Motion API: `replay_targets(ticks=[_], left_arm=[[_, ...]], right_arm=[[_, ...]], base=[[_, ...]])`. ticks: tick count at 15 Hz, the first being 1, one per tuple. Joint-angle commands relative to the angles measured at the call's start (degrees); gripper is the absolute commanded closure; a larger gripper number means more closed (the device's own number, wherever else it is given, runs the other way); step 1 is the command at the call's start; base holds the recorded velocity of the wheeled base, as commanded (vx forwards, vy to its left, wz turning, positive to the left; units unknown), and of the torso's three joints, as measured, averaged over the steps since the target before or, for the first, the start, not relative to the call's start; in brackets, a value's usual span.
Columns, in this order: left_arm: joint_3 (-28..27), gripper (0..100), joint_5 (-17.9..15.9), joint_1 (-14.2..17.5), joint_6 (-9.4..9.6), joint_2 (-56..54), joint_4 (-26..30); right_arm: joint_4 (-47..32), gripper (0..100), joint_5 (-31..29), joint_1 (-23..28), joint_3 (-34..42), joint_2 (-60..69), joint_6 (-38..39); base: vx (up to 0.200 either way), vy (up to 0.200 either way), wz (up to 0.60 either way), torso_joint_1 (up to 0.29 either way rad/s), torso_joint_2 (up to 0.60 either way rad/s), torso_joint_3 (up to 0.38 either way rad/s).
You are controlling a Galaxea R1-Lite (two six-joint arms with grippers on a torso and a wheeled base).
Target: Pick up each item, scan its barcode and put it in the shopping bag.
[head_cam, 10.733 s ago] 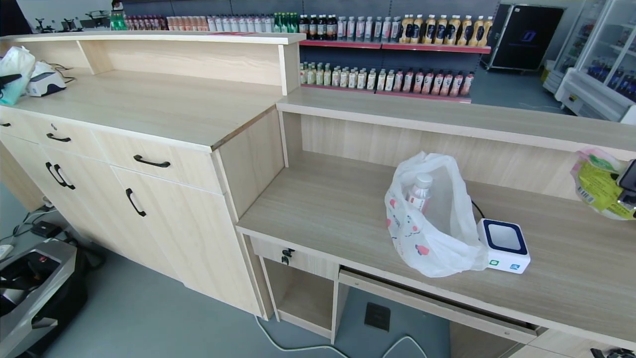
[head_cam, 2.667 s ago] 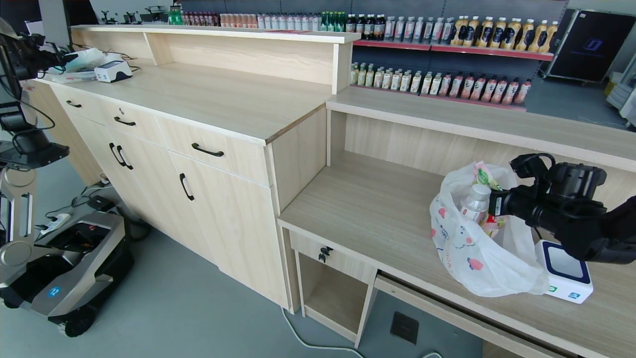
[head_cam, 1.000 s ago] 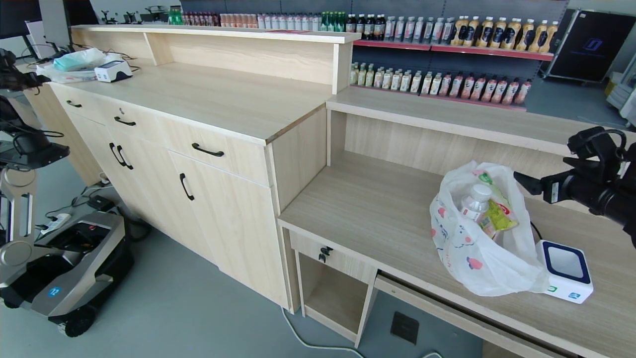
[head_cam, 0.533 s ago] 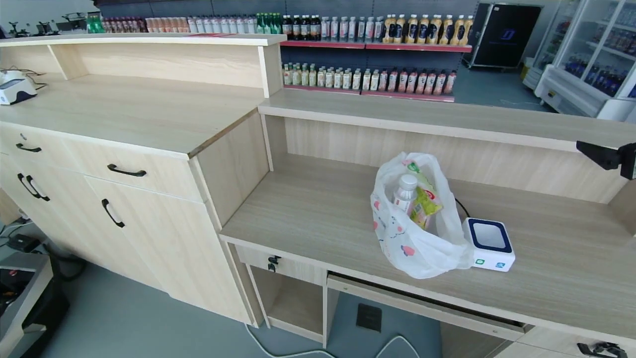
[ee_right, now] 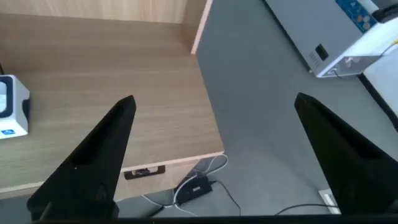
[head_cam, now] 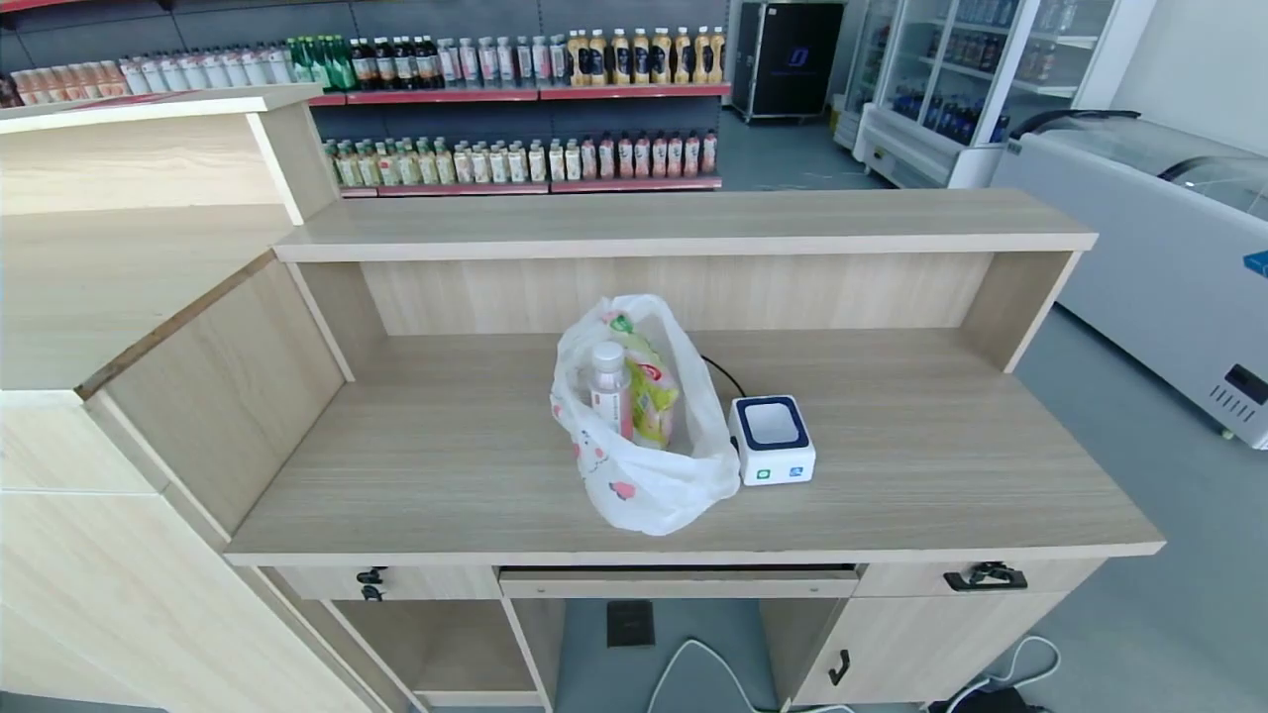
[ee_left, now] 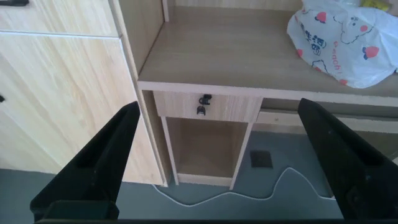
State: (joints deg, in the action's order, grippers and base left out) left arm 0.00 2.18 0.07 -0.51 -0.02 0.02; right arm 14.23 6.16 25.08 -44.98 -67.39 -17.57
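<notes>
While the left gripper (ee_left: pixel 219 107) hangs in front of the counter (head_cam: pixel 892 475), nearer than the shopping bag (head_cam: pixel 634 485) and off to its left, its two fingers are spread wide with nothing between them. The right gripper (ee_right: pixel 214 101) is spread just as wide and grips nothing; it hangs over the counter's front corner, to the bag's right.

Below the bag and to its left, a drawer front carries one small key lock (head_cam: pixel 371 582). Below and to its right are two black handles (head_cam: pixel 984 576).

One white plastic shopping bag, printed with pink and red shapes, stands on the counter with its mouth open upward. Two items are inside. One is a clear bottle (head_cam: pixel 609 391) with a white cap, standing upright on the bag's left side. The other is a green and yellow snack packet (head_cam: pixel 652 396), leaning just beside the bottle on its right.

One white scanner (head_cam: pixel 772 441) with a dark-framed window sits just right of the bag, touching its plastic. One black cable (head_cam: pixel 721 374) runs off behind the bag.

Beyond the bag rises the counter's raised ledge (head_cam: pixel 684 223). Farther off, two red shelves (head_cam: pixel 515 158) hold rows of bottles, too many to count.
</notes>
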Motion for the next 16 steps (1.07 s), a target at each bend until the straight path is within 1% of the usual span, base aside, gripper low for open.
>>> replay_targets(ticks=[1,2,5,6,7,8,9,10,11,12,16], left_arm=[[0.0,0,0.0,0.0,-0.02,0.0,0.0],[0.0,0,0.0,0.0,-0.02,0.0,0.0],[0.0,0,0.0,0.0,-0.02,0.0,0.0],[0.0,0,0.0,0.0,-0.02,0.0,0.0],[0.0,0,0.0,0.0,-0.02,0.0,0.0],[0.0,0,0.0,0.0,-0.02,0.0,0.0],[0.0,0,0.0,0.0,-0.02,0.0,0.0],[0.0,0,0.0,0.0,-0.02,0.0,0.0],[0.0,0,0.0,0.0,-0.02,0.0,0.0],[0.0,0,0.0,0.0,-0.02,0.0,0.0],[0.0,0,0.0,0.0,-0.02,0.0,0.0]], right_arm=[[2.6,0,-1.2,-0.3,14.0,11.9,1.7],[4.1,0,-1.2,-0.6,22.0,17.2,3.1],[11.3,0,-1.1,-5.3,43.9,32.0,5.3],[7.3,0,-1.4,-6.6,45.0,36.8,6.1],[-6.1,0,-4.0,-9.2,45.0,43.2,8.7],[-10.6,0,-7.7,-10.8,45.0,48.9,9.8],[-11.3,0,-8.1,-14.0,45.0,57.5,12.5],[-11.7,0,-7.3,-14.7,45.0,62.3,14.4],[-13.9,0,-7.0,-15.0,45.0,61.6,17.4],[-14.7,0,-7.2,-15.0,45.0,61.8,18.0],[-14.8,0,-7.2,-15.0,45.0,61.8,17.9]], base=[[0.0,0.0,0.0,0.0,0.0,0.0],[0.0,0.0,0.0,0.0,0.0,0.0],[0.0,0.0,0.0,0.0,0.0,0.0],[0.0,0.0,0.0,0.0,0.0,0.0],[0.0,0.0,0.0,0.0,0.0,0.0],[0.0,0.0,0.0,0.0,0.0,0.0],[0.0,0.0,0.0,0.0,0.0,0.0],[0.0,0.0,0.0,0.0,0.0,0.0],[0.0,0.0,0.0,0.0,0.0,0.0],[0.0,0.0,0.0,0.0,0.0,0.0],[0.0,0.0,0.0,0.0,0.0,0.0]])
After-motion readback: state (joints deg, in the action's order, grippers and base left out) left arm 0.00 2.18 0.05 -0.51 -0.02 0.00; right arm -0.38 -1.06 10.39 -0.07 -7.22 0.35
